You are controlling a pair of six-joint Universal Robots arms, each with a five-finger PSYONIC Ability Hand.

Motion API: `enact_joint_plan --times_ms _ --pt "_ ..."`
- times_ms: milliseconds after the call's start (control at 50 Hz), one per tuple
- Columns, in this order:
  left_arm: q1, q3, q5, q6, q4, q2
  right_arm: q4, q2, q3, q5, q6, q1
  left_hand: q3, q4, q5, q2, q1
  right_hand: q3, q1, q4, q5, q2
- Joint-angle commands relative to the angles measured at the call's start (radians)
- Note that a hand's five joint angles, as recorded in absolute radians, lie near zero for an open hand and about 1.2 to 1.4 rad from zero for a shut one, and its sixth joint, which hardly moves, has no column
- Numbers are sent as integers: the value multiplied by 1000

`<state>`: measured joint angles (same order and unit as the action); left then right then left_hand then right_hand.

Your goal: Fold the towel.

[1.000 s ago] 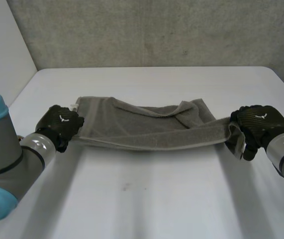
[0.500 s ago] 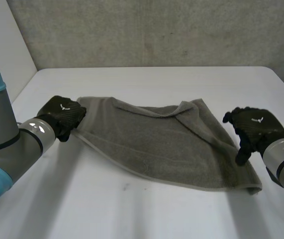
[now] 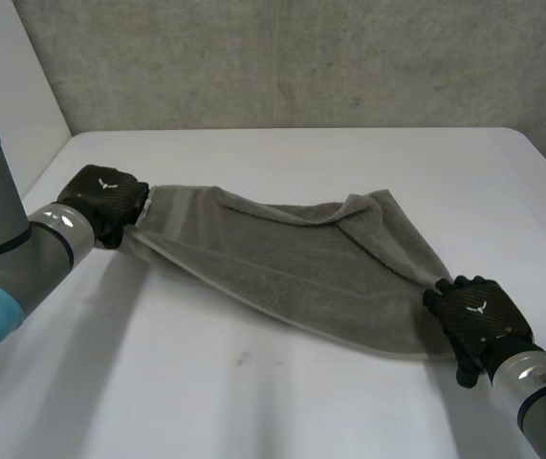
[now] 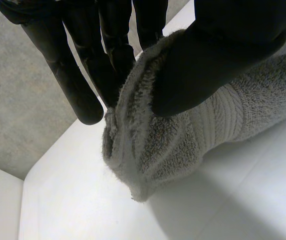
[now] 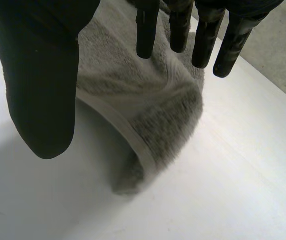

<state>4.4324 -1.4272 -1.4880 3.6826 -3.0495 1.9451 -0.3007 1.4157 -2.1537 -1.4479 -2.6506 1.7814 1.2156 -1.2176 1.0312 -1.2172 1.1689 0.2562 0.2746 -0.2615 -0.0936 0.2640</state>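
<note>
Towel (image 3: 301, 273) on table (image 3: 282, 402) between left hand (image 3: 107, 196) and right hand (image 3: 473, 316)

A grey towel (image 3: 301, 263) lies rumpled and slanted on the white table (image 3: 253, 402). The left hand (image 3: 108, 196) is at the towel's near left corner, and the right hand (image 3: 473, 316) is at its near right corner.

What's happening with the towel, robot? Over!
Left hand pinching a towel corner. Right hand open over the opposite near corner, not gripping. Towel spread out, not folded. Nothing in the way.
</note>
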Motion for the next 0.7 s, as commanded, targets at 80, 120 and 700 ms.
enact_joint_plan --times_ms 80,120,700 --pt "-1 -2 0 -3 0 8 -161 -118 3 12 17 -33 181 -179 190 -179 227 263 244 -257 -251 255" --pt "-1 -2 2 -3 0 8 -187 -121 5 9 15 -34 181 -179 190 -179 227 330 312 -325 -318 322" --pt "27 -136 5 11 276 -141 555 115 499 -85 103 -86 181 -179 190 -179 227 1140 1122 -1135 -1128 1132"
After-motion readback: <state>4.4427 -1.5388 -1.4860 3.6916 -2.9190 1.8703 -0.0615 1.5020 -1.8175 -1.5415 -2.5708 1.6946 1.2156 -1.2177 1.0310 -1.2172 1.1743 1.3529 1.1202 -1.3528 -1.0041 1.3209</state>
